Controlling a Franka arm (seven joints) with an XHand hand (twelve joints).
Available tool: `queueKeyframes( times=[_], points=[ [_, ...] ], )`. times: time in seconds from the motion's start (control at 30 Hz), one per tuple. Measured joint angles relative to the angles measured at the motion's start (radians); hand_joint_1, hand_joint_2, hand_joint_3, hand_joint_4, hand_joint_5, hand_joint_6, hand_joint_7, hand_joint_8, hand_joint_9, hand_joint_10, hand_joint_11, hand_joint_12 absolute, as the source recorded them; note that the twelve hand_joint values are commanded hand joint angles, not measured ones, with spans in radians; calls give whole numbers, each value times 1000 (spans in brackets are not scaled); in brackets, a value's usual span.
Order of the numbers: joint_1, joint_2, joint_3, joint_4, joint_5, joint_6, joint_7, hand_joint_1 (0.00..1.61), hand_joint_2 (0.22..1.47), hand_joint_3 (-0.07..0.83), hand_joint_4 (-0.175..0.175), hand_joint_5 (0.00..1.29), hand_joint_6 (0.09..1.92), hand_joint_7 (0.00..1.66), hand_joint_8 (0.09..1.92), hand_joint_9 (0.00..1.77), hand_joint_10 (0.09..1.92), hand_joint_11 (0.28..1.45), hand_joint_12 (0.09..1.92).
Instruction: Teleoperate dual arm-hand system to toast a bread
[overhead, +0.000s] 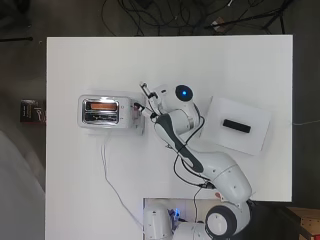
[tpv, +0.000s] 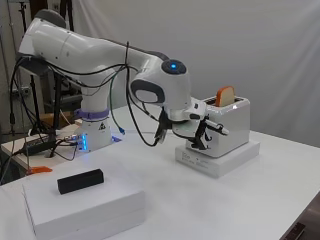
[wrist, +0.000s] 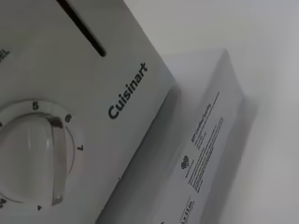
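While the toaster (tpv: 227, 125) stands on a flat white box (tpv: 217, 159) toward the left side of the surface (overhead: 75, 190), well in from its edges, the hand (tpv: 202, 131) hangs at the end of the toaster that faces the arm. The toaster is white, with a shiny top (overhead: 100, 110) and two slots. A slice of bread (tpv: 225, 95), with a brown crust and paler face, stands upright in one slot and sticks out above the top; overhead that slot glows orange. The wrist view shows a round white dial (wrist: 30, 156) with numbers around it and a dark slot above. The fingers (tpv: 216, 128) are curled close to this end; I cannot tell whether they touch it. Near the right edge a black block (overhead: 236, 125) lies on another white box (overhead: 255, 140).
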Motion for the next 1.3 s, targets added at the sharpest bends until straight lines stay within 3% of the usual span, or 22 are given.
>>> queueKeyframes(
  times=[0.17, 0.3, 0.53, 0.6, 0.67, 0.7, 0.77, 0.83, 1.03, 1.17, 1.2, 1.23, 1.3],
  points=[
    [12, -26, -50, -22, -22, 59, 56, 382, 1261, 9, -155, 327, 87, 1245, 1920, 1595, 1920, 1254, 1920],
    [17, -71, -108, -37, -33, 107, 77, 611, 1258, -3, -117, 358, 87, 1239, 1920, 1601, 1920, 1252, 1919],
    [56, -112, -170, -25, -33, 129, 37, 799, 1232, -5, -103, 354, 87, 1244, 1920, 1577, 1920, 1209, 1894],
    [63, -112, -167, -13, -31, 124, 35, 343, 1166, -13, -102, 349, 87, 1231, 1920, 1565, 1920, 1203, 1883],
    [53, -100, -127, -6, -35, 113, 47, 132, 1143, -3, -103, 335, 87, 1191, 1920, 1539, 1920, 1202, 1891],
    [44, -89, -94, -6, -40, 104, 54, 108, 1146, 1, -105, 319, 87, 1104, 1920, 1475, 1920, 1175, 1894],
    [19, -60, -8, 1, -45, 82, 75, 82, 1146, 0, -107, 316, 87, 905, 1920, 1269, 1920, 1014, 1899],
    [-16, -28, 101, 12, -41, 50, 86, 55, 1140, -1, -116, 345, 87, 910, 1920, 1266, 1920, 1003, 1914],
    [-251, 98, 531, 11, 14, -77, 128, 21, 1131, -2, -137, 338, 87, 851, 1920, 1119, 1920, 792, 1851],
    [-479, 186, 781, -10, 72, -159, 153, 1, 1142, 1, -86, 545, 87, 843, 1920, 1041, 1920, 676, 1740],
    [-520, 202, 815, -17, 82, -176, 154, 0, 1143, 0, -87, 531, 87, 798, 1920, 978, 1882, 619, 1607],
    [-557, 214, 844, -27, 91, -188, 156, 0, 1143, 0, -86, 502, 87, 741, 1776, 897, 1648, 571, 1295],
    [-631, 227, 896, -57, 108, -193, 162, 0, 1138, 0, -74, 450, 87, 699, 1266, 822, 926, 594, 541]
  ],
)
